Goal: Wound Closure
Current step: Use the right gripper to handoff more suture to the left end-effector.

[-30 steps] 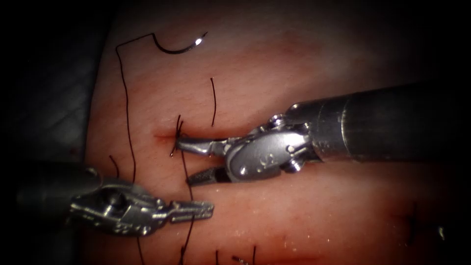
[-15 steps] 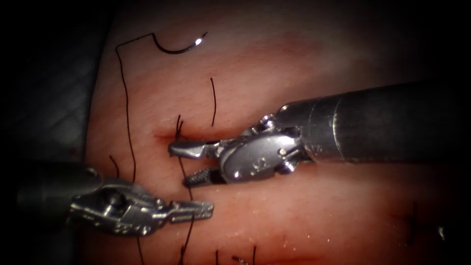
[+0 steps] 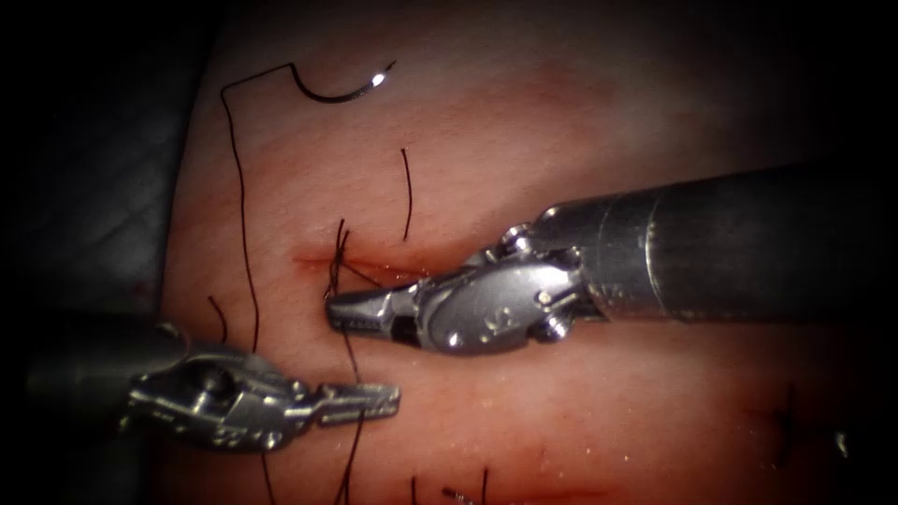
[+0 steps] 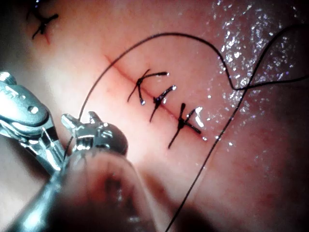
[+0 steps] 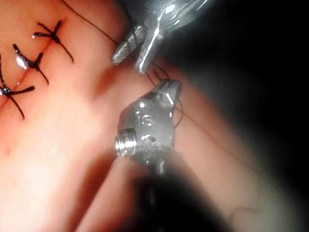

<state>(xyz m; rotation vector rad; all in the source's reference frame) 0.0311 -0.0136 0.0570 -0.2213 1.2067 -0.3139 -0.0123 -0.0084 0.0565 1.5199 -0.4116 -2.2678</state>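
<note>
Needle (image 3: 341, 86) flat on the tissue (image 3: 561, 122), well behind the cut (image 3: 365, 265), free of both tools. Thread (image 3: 241, 187) trailing from needle down left of the cut. Right tool (image 3: 341, 311) just in front of the cut's left end, touching thread there. Left tool (image 3: 374, 400) farther in front of the cut, across the thread.

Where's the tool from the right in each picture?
Endoscope view: right arm's tool, centre, jaws shut on the thread below the cut.
Left wrist view: tool beside the left arm's tool.
Right wrist view: tool close up, facing it.
Shared landmark: the thread, also passing by the left arm's tool; needle lies free on tissue.
</note>
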